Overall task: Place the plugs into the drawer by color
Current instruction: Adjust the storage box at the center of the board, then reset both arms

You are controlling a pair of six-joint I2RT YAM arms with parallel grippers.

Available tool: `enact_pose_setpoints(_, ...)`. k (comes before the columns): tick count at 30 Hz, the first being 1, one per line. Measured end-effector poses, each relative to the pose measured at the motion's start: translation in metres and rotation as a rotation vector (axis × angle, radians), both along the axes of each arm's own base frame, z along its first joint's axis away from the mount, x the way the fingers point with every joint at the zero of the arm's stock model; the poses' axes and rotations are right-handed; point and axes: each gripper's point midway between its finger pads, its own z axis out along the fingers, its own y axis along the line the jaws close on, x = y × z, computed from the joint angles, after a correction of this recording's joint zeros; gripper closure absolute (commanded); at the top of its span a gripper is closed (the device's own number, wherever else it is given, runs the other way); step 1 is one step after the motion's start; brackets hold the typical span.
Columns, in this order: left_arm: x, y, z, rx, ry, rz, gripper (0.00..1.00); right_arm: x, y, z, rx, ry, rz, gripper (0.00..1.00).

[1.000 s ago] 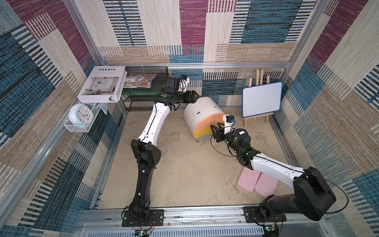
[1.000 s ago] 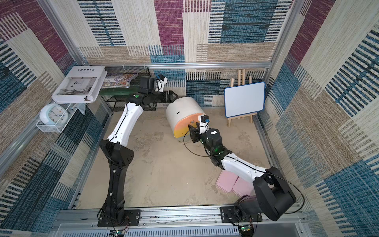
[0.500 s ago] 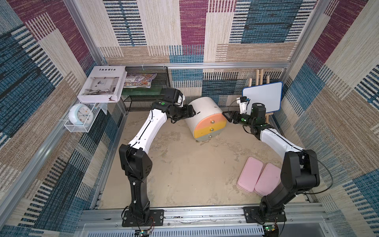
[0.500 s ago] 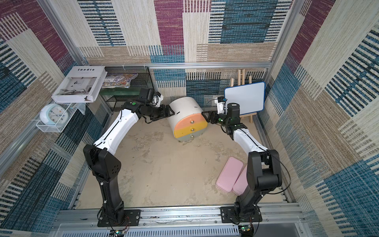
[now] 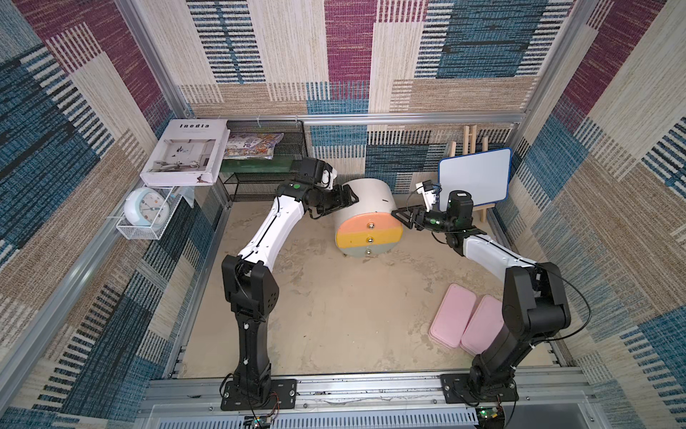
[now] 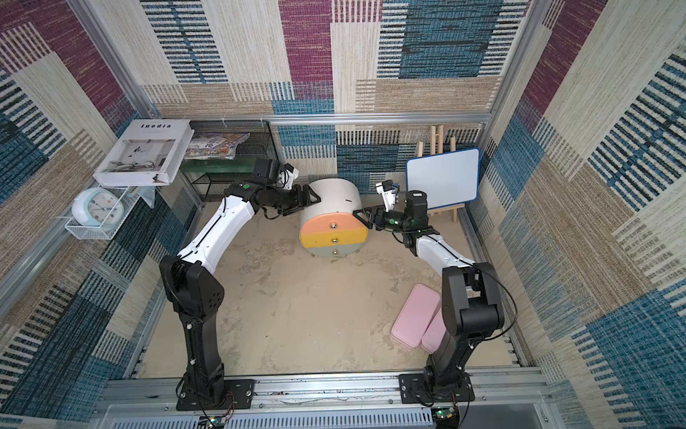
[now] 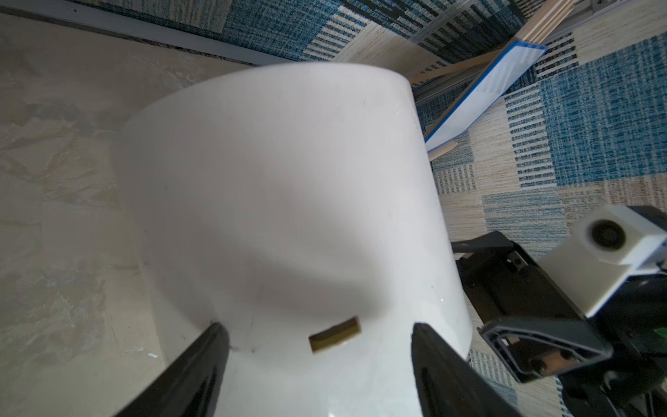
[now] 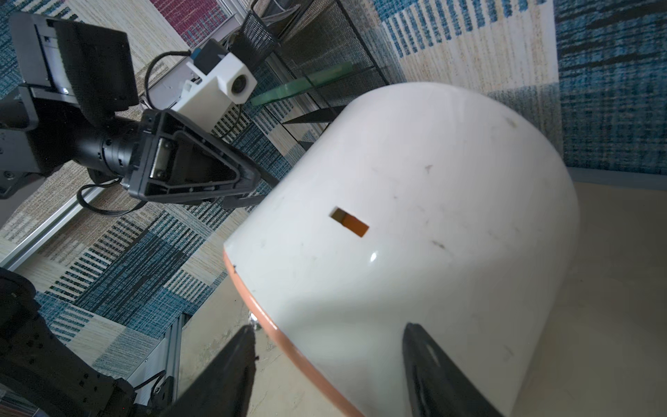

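Both arms have swung in to flank the drawer [image 5: 368, 230], which sits between the left gripper [image 5: 343, 200] and the right gripper [image 5: 399, 217], its white shell just ahead of each. All three fronts are shut, so the contents are hidden. Two closed pink boxes [image 5: 453, 315] lie much nearer the arm bases than the right gripper. Both sets of jaws stand parted and empty. No plugs show, so I cannot tell how far the sorting has got.

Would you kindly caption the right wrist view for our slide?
Right gripper, open, faces the white drawer; left gripper opposite.

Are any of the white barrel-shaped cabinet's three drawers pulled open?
No: in a top view the three coloured drawer fronts all sit flush with the white barrel-shaped cabinet.
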Motion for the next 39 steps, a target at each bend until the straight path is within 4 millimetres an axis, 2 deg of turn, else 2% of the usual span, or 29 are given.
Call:
enact_pose_setpoints(5, 0.002, 0.002, 0.000, 0.007, -0.009, 0.011, 0.21, 0.000, 0.003, 0.003, -0.005, -0.025, -0.006, 0.34)
enact_pose_setpoints(8, -0.006, 0.005, 0.003, 0.015, -0.021, 0.000, 0.21, -0.006, -0.002, 0.007, -0.047, -0.005, -0.043, 0.30)
enact_pose_setpoints(10, -0.022, 0.011, 0.010, 0.039, -0.042, -0.007, 0.19, -0.012, -0.011, 0.021, -0.089, -0.029, -0.108, 0.29)
enact_pose_setpoints(11, -0.033, 0.017, 0.017, 0.059, -0.072, -0.007, 0.17, -0.019, -0.019, 0.033, -0.113, -0.072, -0.160, 0.27)
enact_pose_setpoints(13, -0.059, 0.032, 0.029, 0.107, -0.150, 0.000, 0.11, -0.035, -0.039, 0.044, -0.154, -0.139, -0.275, 0.24)
enact_pose_setpoints(15, -0.083, 0.050, 0.032, 0.171, -0.247, 0.020, 0.03, -0.050, -0.065, 0.032, -0.212, -0.199, -0.418, 0.26)
enact_pose_setpoints(16, -0.092, 0.059, 0.025, 0.209, -0.289, 0.033, 0.01, -0.058, -0.079, 0.015, -0.244, -0.205, -0.486, 0.27)
enact_pose_setpoints(17, -0.100, 0.067, 0.013, 0.244, -0.323, 0.046, 0.01, -0.067, -0.094, -0.010, -0.290, -0.199, -0.553, 0.25)
enact_pose_setpoints(18, -0.106, 0.074, -0.002, 0.272, -0.329, 0.063, 0.04, -0.074, -0.105, -0.029, -0.326, -0.190, -0.604, 0.25)
enact_pose_setpoints(19, -0.111, 0.083, -0.024, 0.315, -0.326, 0.078, 0.12, -0.085, -0.119, -0.051, -0.368, -0.178, -0.663, 0.25)
enact_pose_setpoints(20, -0.114, 0.090, -0.041, 0.344, -0.316, 0.092, 0.13, -0.092, -0.129, -0.062, -0.392, -0.180, -0.707, 0.24)
enact_pose_setpoints(22, -0.122, 0.109, -0.081, 0.460, -0.299, 0.100, 0.11, -0.103, -0.153, -0.072, -0.431, -0.221, -0.823, 0.19)
enact_pose_setpoints(26, -0.118, 0.146, -0.114, 0.621, -0.306, 0.179, 0.11, -0.112, -0.186, -0.082, -0.505, -0.289, -0.975, 0.16)
enact_pose_setpoints(29, -0.117, 0.185, -0.138, 0.683, -0.293, 0.259, 0.11, -0.123, -0.203, -0.119, -0.598, -0.264, -1.029, 0.16)
enact_pose_setpoints(31, -0.121, 0.210, -0.158, 0.706, -0.271, 0.302, 0.11, -0.128, -0.211, -0.136, -0.646, -0.249, -1.051, 0.16)
enact_pose_setpoints(34, -0.113, 0.229, -0.169, 0.711, -0.286, 0.332, 0.11, -0.122, -0.218, -0.128, -0.649, -0.292, -1.089, 0.16)
enact_pose_setpoints(37, -0.106, 0.233, -0.188, 0.700, -0.320, 0.316, 0.10, -0.114, -0.224, -0.123, -0.657, -0.319, -1.114, 0.15)
enact_pose_setpoints(39, -0.110, 0.236, -0.201, 0.693, -0.307, 0.289, 0.07, -0.106, -0.227, -0.119, -0.658, -0.334, -1.129, 0.14)
